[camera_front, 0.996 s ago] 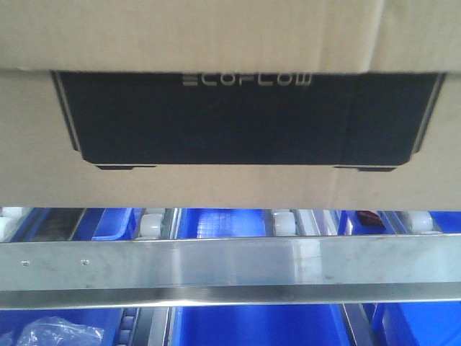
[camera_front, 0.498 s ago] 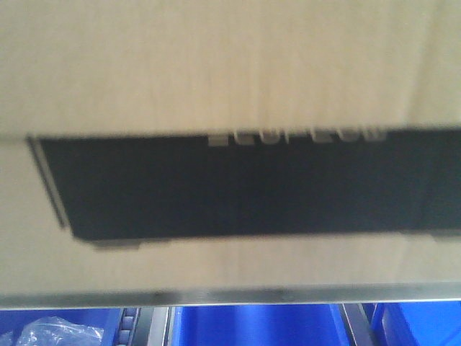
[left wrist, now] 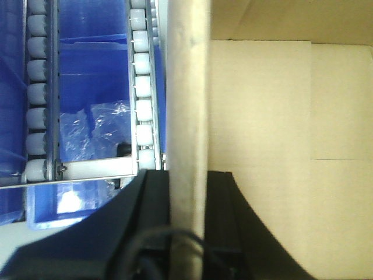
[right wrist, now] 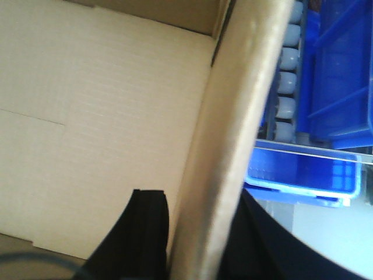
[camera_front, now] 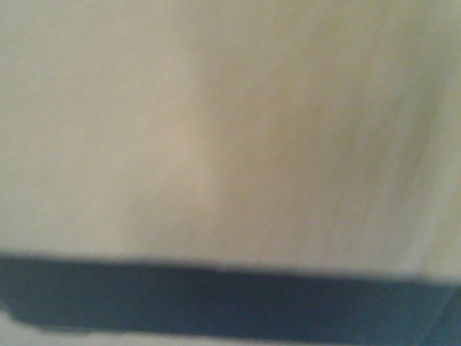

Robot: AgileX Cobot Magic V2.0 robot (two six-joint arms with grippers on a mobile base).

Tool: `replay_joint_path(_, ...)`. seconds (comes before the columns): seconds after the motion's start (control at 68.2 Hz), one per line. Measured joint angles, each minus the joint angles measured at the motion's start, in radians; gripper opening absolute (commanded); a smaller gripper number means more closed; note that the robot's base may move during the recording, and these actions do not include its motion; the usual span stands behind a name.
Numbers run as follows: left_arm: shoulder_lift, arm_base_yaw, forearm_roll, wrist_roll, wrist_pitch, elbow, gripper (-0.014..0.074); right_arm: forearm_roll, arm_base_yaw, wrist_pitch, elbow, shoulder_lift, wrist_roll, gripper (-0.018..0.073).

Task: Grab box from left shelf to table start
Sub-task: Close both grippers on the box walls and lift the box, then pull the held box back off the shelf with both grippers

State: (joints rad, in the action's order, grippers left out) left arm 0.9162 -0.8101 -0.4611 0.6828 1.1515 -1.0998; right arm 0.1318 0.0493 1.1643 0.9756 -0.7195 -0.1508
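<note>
The box (camera_front: 230,144) fills the whole front view as blurred tan cardboard, with its black panel (camera_front: 216,303) along the bottom edge. My left gripper (left wrist: 187,174) is shut on the box's left wall (left wrist: 186,87), one black finger outside and one inside the open box. My right gripper (right wrist: 198,198) is shut on the right wall (right wrist: 245,87) in the same way. The left shelf shows as white roller tracks (left wrist: 143,87) and a steel cross rail (left wrist: 87,170) beside the box. The table is out of view.
Blue plastic bins (left wrist: 87,70) sit under the rollers, one holding a clear plastic bag (left wrist: 93,125). Another blue bin (right wrist: 303,169) and more rollers (right wrist: 287,81) lie to the right of the box.
The box has come much closer to the front camera. Its black panel slid from the top to the bottom of the view, and the shelf rail and bins are now covered.
</note>
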Motion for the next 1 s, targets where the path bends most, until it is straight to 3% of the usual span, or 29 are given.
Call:
replay_joint_path(0.352, -0.124, -0.002, 0.006, -0.02, -0.038, 0.024, -0.0092, 0.037, 0.0, 0.0, 0.035, 0.114, 0.03, 0.0056)
replay_joint_path(0.762, -0.206, -0.002, 0.007, -0.028, -0.196, 0.026, -0.0092, 0.024, 0.0, 0.0, 0.214, 0.127, 0.034, 0.0056)
replay_joint_path(0.996, -0.206, -0.002, 0.007, -0.028, -0.204, 0.026, -0.0092, 0.023, 0.0, 0.0, 0.22, 0.131, 0.034, 0.0056)
